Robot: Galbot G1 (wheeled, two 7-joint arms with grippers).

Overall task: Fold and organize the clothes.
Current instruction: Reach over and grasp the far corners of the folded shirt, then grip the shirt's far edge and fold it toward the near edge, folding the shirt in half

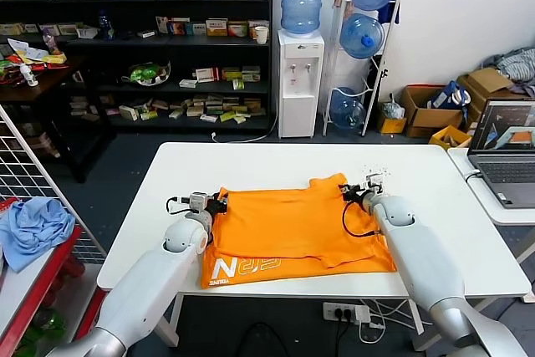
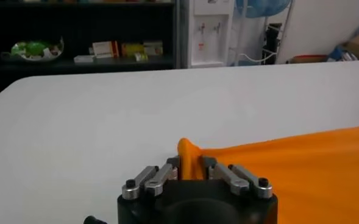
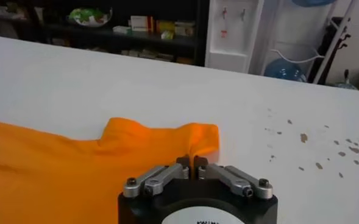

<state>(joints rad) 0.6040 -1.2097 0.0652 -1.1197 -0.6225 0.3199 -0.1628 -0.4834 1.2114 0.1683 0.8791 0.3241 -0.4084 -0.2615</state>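
**Fold in hand: both grippers closing on the far edge of the T-shirt**

You have the orange T-shirt [image 1: 292, 227] lying flat near the middle of the white bench [image 1: 276, 160], its printed lettering showing along the near edge; the far edge runs between the two arms. The left gripper [image 1: 219, 203] sits at the far left corner of the garment; in the left wrist view its fingers [image 2: 172, 167] are still closing on a small raised peak of orange cloth. The right gripper [image 1: 351, 192] sits at the far right, beside the sleeve; in the right wrist view its fingers [image 3: 182, 165] are clamped on the sleeve's edge, with the cloth puckered at the pinch.

Judge this step as the grasp before a fold: both far corners are being secured, and the cloth is not yet lifted off the bench.

The next move likely calls for the following: pull the far edge straight and taut where it lies; part the fingers only once the cloth rests flat. Uneven pull risks a skewed fold; a thin pinch may slip.
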